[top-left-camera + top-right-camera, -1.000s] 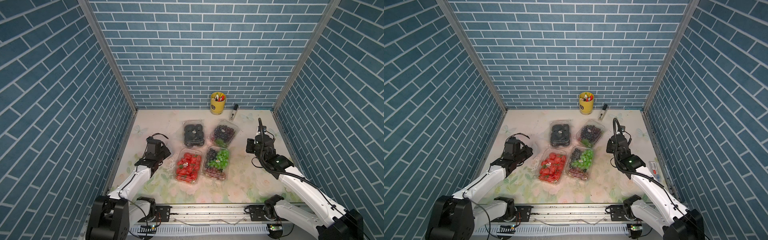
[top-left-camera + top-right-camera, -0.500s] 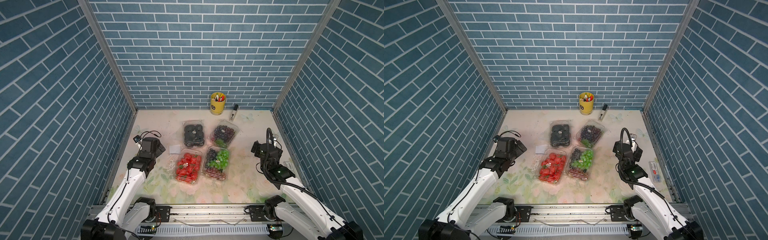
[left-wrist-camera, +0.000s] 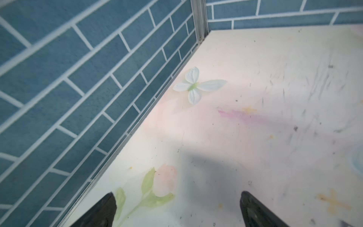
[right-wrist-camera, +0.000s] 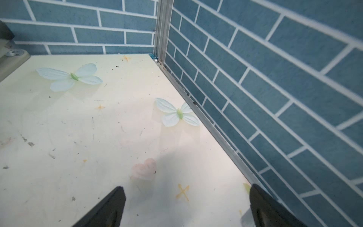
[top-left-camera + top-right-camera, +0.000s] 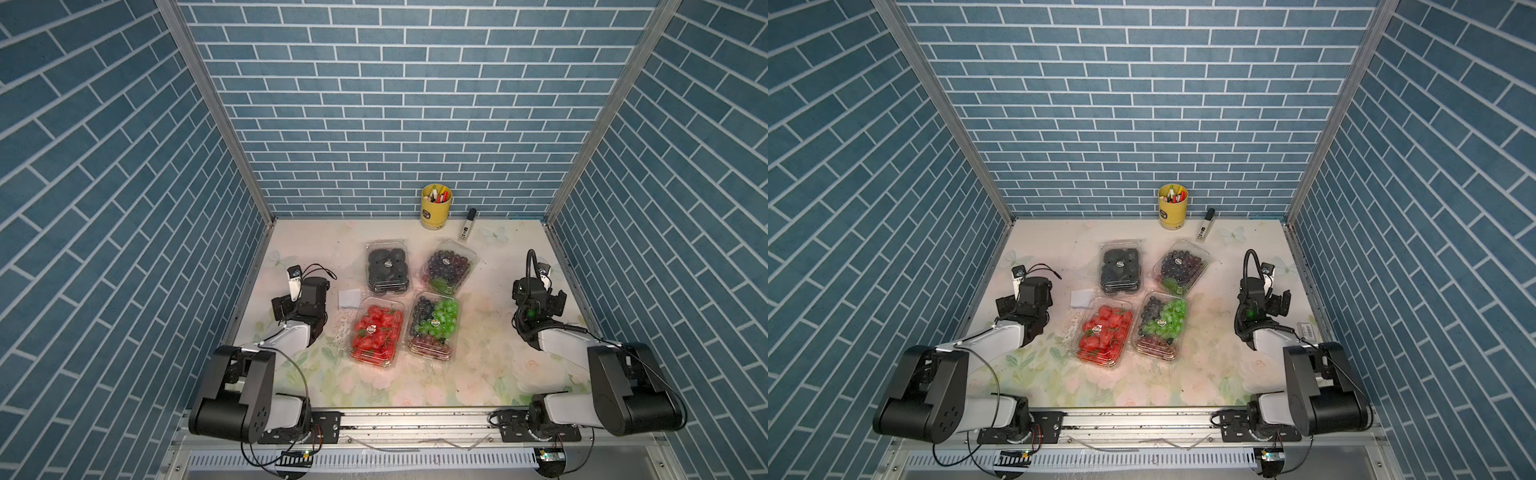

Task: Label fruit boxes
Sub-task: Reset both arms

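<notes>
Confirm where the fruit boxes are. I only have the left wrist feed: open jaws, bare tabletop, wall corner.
Observer: Middle of the table, two by two. Far row: blackberry box left, purple grape box right. Near row: strawberry box left, mixed grape box right.
Operator: Labelled yet?
Observer: In both top views each lid shows a small round sticker near its centre. The print is too small to read.
Operator: Sticker sheet?
Observer: A white sheet lies flat and free on the cluster's left side, by the strawberry box's far corner.
</notes>
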Robot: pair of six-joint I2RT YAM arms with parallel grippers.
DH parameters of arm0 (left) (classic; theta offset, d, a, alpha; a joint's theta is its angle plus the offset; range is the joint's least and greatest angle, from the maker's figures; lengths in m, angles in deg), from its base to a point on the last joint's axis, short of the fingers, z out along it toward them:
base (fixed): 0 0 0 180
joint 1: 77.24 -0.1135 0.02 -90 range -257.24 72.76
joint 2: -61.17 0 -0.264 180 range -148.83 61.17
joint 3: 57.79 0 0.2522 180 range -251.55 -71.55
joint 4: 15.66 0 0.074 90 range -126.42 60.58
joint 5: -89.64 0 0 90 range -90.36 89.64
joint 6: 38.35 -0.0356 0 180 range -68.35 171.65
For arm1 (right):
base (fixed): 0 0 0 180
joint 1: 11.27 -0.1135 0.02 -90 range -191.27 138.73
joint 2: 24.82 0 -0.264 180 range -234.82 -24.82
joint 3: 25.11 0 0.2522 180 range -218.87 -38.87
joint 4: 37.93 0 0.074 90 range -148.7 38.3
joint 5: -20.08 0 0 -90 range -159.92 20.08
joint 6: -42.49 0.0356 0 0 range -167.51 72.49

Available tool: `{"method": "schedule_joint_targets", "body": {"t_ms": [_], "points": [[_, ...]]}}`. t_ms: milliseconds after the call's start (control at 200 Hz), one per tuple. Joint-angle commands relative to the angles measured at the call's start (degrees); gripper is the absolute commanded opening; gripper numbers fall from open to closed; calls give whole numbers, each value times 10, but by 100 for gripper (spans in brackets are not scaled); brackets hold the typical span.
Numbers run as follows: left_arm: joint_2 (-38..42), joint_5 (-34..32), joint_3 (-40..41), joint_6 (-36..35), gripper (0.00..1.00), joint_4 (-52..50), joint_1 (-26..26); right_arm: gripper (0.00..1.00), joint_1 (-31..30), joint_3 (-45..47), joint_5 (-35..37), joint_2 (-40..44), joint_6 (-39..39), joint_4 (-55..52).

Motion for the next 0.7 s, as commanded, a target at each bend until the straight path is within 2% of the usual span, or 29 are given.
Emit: {"method": "schedule_joint_targets", "body": {"t_ms": [0, 35, 75, 120, 245, 300, 345, 400, 445, 490, 520, 570, 610, 695], "points": [[-18, 37, 14, -97, 100, 193, -6, 99, 23, 35, -60, -44, -35, 185], [-31, 62, 33, -106, 100, 249, -11, 98, 30, 27, -96, -31, -23, 139], [-46, 89, 48, -108, 100, 292, -22, 95, 44, 34, -147, -38, -31, 163], [-38, 129, 37, -103, 100, 249, -29, 95, 46, 37, -154, -35, -27, 159], [-64, 216, 46, -124, 100, 298, -42, 95, 52, 55, -182, -35, -31, 193], [-96, 215, 76, -134, 100, 392, -42, 95, 54, 52, -192, -36, -30, 188], [-74, 222, 62, -119, 100, 322, -45, 94, 63, 49, -209, -39, -26, 181], [-88, 222, 66, -124, 100, 356, -48, 94, 75, 48, -238, -50, -20, 184], [-77, 221, 63, -115, 100, 331, -50, 92, 72, 56, -238, -89, -35, 252], [-87, 214, 64, -123, 100, 351, -48, 94, 74, 44, -250, -65, -23, 181], [-82, 224, 61, -124, 100, 332, -47, 99, 76, 40, -247, -81, -28, 207], [-86, 230, 60, -129, 100, 344, -46, 99, 76, 32, -238, -69, -16, 164], [-83, 233, 60, -128, 100, 334, -46, 99, 78, 34, -236, -81, -22, 194], [-84, 236, 60, -130, 100, 336, -46, 99, 79, 31, -238, -78, -20, 182]]}}
